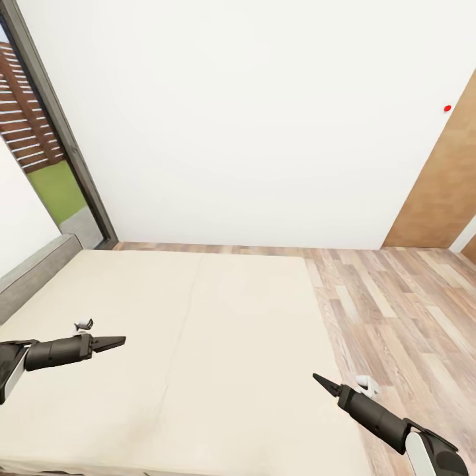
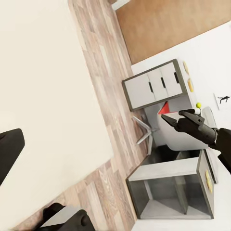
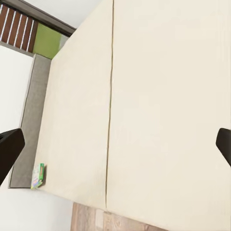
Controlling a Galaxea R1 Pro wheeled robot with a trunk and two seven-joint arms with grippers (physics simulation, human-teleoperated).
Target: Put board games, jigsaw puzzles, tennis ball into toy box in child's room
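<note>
The cream bed (image 1: 198,344) lies in front of me, and its top is bare in the head view. My left gripper (image 1: 122,341) hovers over the bed's left part, and my right gripper (image 1: 316,377) hangs open over its right edge. In the right wrist view a small green-and-yellow board game (image 3: 38,175) lies at the end of the bed's grey frame (image 3: 29,125). The left wrist view shows the table (image 2: 192,72) across the room with its white drawer unit (image 2: 154,89). The tennis ball (image 2: 198,105) sits on the table, just beyond my right gripper (image 2: 163,117).
Wood-plank floor (image 1: 396,311) runs along the bed's right side to a wooden door (image 1: 443,192) with a red wall button (image 1: 447,108) beside it. A glass door (image 1: 46,152) stands at the left. A grey open shelf unit (image 2: 173,187) and chair legs (image 2: 144,129) sit near the table.
</note>
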